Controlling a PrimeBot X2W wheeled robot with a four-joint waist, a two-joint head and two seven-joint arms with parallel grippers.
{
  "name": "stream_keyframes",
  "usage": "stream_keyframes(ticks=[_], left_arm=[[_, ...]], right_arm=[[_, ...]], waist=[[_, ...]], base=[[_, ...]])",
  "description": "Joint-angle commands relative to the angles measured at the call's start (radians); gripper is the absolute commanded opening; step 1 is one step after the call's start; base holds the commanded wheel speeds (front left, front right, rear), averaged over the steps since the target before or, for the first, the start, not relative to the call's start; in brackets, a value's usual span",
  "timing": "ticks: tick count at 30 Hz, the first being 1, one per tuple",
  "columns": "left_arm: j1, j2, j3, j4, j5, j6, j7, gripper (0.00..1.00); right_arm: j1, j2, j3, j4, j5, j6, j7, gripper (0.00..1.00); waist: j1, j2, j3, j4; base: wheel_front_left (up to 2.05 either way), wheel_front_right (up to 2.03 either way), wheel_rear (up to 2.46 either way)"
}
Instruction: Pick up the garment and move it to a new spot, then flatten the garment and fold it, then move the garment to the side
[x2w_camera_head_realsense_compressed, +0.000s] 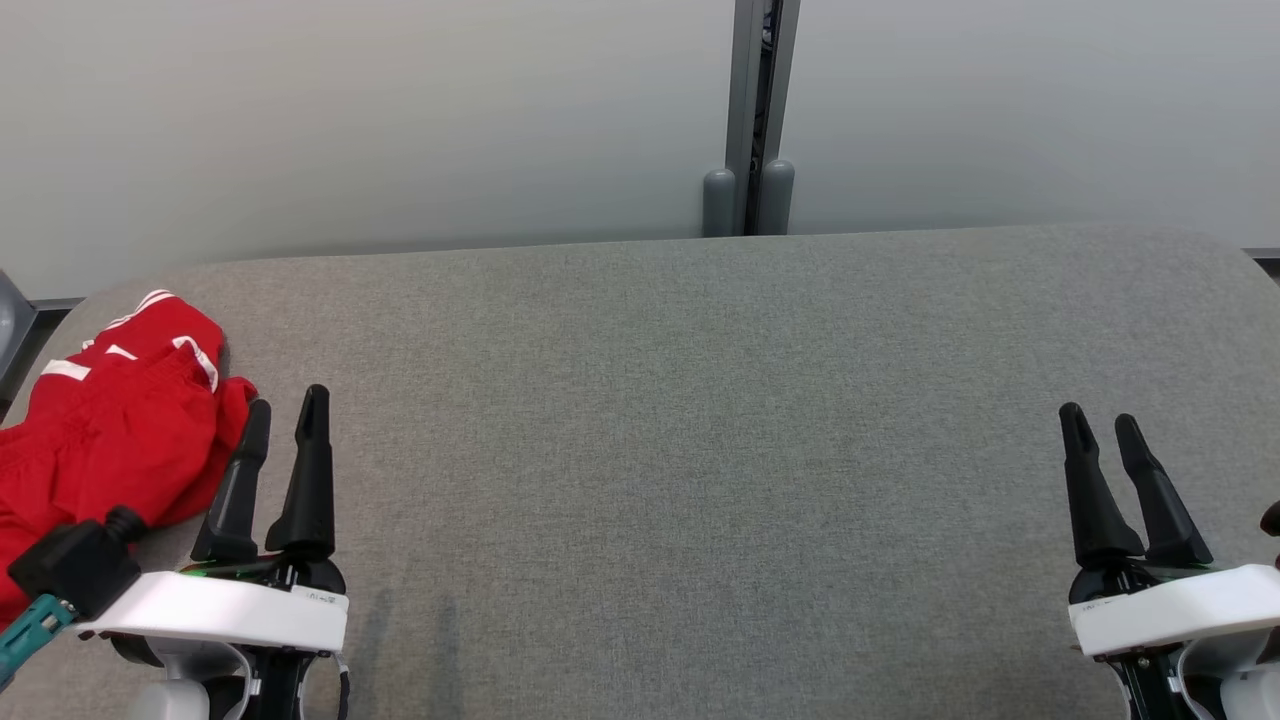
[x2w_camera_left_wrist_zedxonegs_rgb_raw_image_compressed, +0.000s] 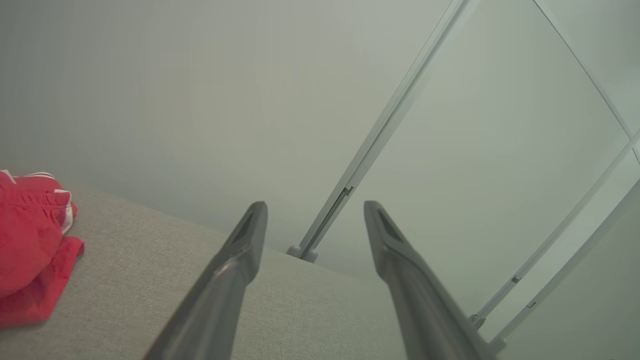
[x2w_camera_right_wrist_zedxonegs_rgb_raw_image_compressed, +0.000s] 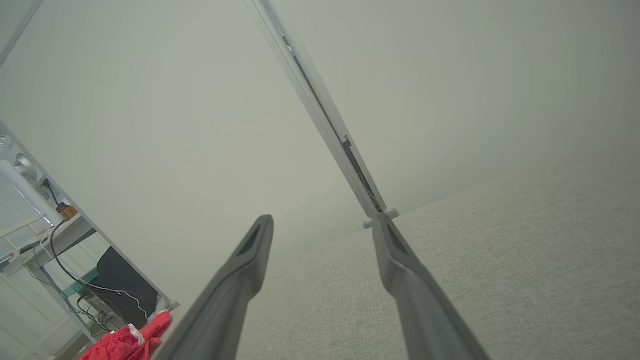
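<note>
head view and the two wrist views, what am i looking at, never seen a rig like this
It is a two-armed robot at a grey cloth-covered table. The head view looks down from its head: the left pincer and right pincer are its hands, each with two dark fingers. The other two pictures come from cameras on the wrists, looking along those fingers. A crumpled red garment with white stripes lies at the table's left edge, beside the left pincer. Both pincers are open and hold nothing.

Garment (x2w_camera_head_realsense_compressed: 110, 420) on table (x2w_camera_head_realsense_compressed: 700, 450) left end, wall (x2w_camera_head_realsense_compressed: 400, 120) behind
</note>
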Motion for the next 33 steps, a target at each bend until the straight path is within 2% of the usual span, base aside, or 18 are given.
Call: stream_keyframes(ticks=[1, 9, 33], left_arm=[[-0.009, 0.006, -0.005, -0.004, 0.04, -0.004, -0.011, 1.0], [0.005, 0.008, -0.017, 0.033, 0.165, -0.004, -0.041, 1.0], [-0.006, 0.024, -0.001, 0.183, 0.391, 0.016, -0.109, 1.0]], right_arm=[[-0.026, -0.014, 0.001, -0.006, -0.037, 0.005, -0.013, 1.0], [-0.035, -0.019, 0.016, 0.028, -0.15, 0.005, -0.033, 1.0], [-0.065, -0.031, 0.015, 0.125, -0.385, 0.005, -0.077, 1.0]], waist=[[-0.0001, -0.0001, 0.0, 0.0], [-0.0001, -0.0001, -0.003, -0.002], [-0.0001, -0.0001, -0.006, -0.006]], base=[[0.0, 0.0, 0.0], [0.0, 0.0, 0.0], [0.0, 0.0, 0.0]])
